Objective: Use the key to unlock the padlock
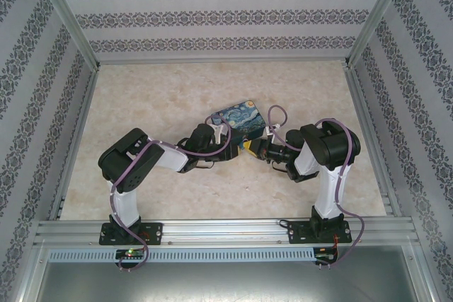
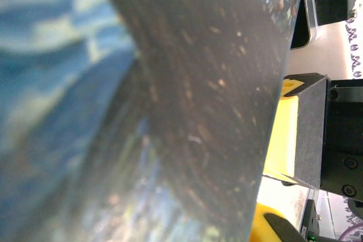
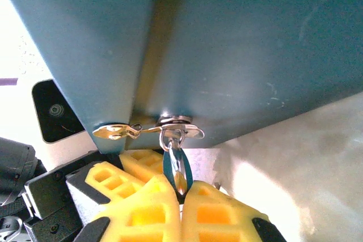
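Right hand [image 3: 180, 190] pinches one padlock [image 3: 172, 165], hooked to one box [image 3: 238, 55].

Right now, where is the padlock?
In the right wrist view, the padlock hangs from the clasp under the box, pinched by the right end effector.
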Controlling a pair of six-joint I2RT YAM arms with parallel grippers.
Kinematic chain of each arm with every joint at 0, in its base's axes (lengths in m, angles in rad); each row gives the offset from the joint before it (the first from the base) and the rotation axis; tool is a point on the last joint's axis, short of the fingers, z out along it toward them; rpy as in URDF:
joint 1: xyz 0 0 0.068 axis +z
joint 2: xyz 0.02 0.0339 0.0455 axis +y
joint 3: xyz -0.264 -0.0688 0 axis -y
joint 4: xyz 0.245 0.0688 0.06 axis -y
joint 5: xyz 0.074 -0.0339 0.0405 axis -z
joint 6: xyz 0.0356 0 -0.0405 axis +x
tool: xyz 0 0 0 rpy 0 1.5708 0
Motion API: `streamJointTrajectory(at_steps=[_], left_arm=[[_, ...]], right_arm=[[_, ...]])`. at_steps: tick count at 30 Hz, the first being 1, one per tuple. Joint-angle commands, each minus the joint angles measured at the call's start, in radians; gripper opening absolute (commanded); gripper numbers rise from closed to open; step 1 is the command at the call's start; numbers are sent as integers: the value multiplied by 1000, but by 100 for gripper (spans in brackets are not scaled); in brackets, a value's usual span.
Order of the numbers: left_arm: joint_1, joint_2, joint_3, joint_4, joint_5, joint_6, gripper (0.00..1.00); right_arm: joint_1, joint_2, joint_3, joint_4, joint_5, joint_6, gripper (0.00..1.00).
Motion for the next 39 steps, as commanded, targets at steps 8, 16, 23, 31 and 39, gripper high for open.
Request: streamJointTrajectory(at_steps=[8, 16, 23, 31, 39], left_arm=[[-13, -90, 83, -268, -119, 187, 0], [-34, -151, 86, -360, -168, 255, 18], [-34, -308, 42, -394, -167, 228, 58], [-26, -403, 249, -795, -371, 311, 75], [-9, -157, 587, -1228, -647, 445, 84]], right_arm=[[29, 34, 0, -10, -29, 26, 0], [48, 20, 1, -10, 2, 37, 0], [30, 42, -15, -11, 20, 31, 0], [25, 45, -19, -10, 31, 30, 0], [24, 47, -35, -11, 51, 27, 0]])
